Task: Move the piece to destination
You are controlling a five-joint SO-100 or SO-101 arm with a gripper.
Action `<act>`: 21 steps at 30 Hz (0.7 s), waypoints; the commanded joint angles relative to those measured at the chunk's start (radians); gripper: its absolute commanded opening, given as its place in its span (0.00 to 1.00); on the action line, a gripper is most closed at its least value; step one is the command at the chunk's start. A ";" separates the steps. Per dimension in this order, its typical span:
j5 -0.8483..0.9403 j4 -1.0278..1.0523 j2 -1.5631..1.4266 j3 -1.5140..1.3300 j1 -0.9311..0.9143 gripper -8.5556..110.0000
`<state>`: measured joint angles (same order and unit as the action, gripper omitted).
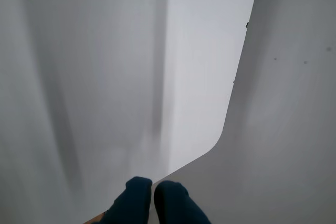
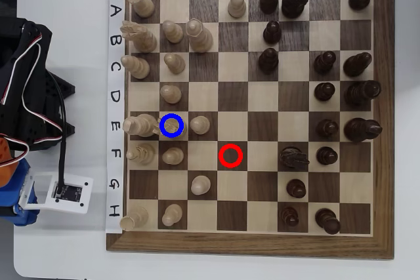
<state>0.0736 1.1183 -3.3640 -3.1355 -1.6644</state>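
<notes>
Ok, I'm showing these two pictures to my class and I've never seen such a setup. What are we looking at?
One picture looks straight down on a wooden chessboard with pale pieces and dark pieces. The black, wired thing left of it is a small robot arm, folded up beside the board. A blue ring and a red ring are drawn on two squares. The other picture comes from a camera on the arm's wrist: its dark blue fingers lie together, holding nothing, over a white surface.
</notes>
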 commanded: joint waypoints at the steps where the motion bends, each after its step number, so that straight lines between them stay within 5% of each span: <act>1: 0.018 -0.049 -0.061 0.006 -0.025 0.07; 21: 0.020 -0.046 -0.061 0.006 -0.011 0.07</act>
<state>0.0736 1.1183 -3.3640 -3.1355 -1.6644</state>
